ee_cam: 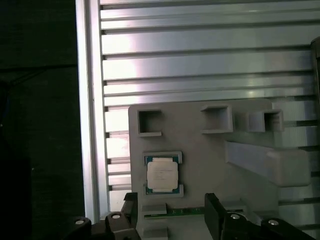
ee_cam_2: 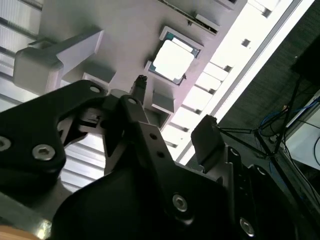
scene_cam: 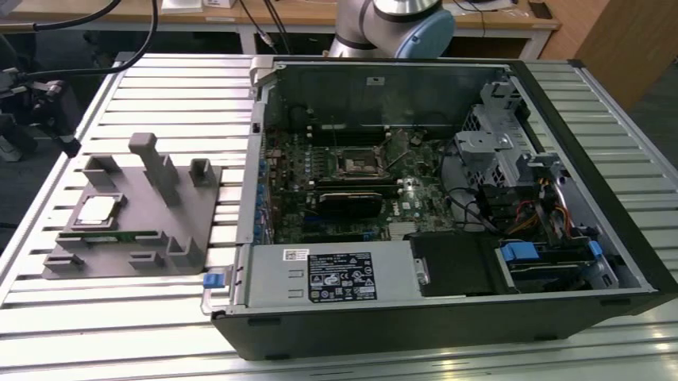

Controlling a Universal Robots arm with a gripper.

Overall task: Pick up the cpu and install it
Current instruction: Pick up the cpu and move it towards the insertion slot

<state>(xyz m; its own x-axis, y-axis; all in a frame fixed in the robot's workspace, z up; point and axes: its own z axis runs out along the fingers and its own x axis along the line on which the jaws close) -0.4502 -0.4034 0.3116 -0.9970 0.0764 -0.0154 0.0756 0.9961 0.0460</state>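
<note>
The cpu [scene_cam: 98, 210] is a small silvery-white square chip lying flat in its recess on the grey tray [scene_cam: 143, 226], at the exterior view's left. Both wrist views look down on the cpu [ee_cam: 162, 175] [ee_cam_2: 173, 61] from above the tray [ee_cam: 200, 145]. My gripper [ee_cam: 172, 214] is open, its two black fingers spread wide and nothing between them. It hangs above the tray, a little off from the chip and apart from it. In the second wrist view the gripper [ee_cam_2: 175, 107] shows one slim fingertip [ee_cam_2: 142, 81] close to the chip's recess.
An open computer case [scene_cam: 445, 302] lies at the exterior view's right, its motherboard showing the black square socket frame [scene_cam: 358, 161]. A thin green memory strip [ee_cam: 186, 211] lies in the tray beside the chip. Tall grey posts [scene_cam: 159, 171] rise from the tray. The slatted metal table [ee_cam: 200, 65] ends near the tray.
</note>
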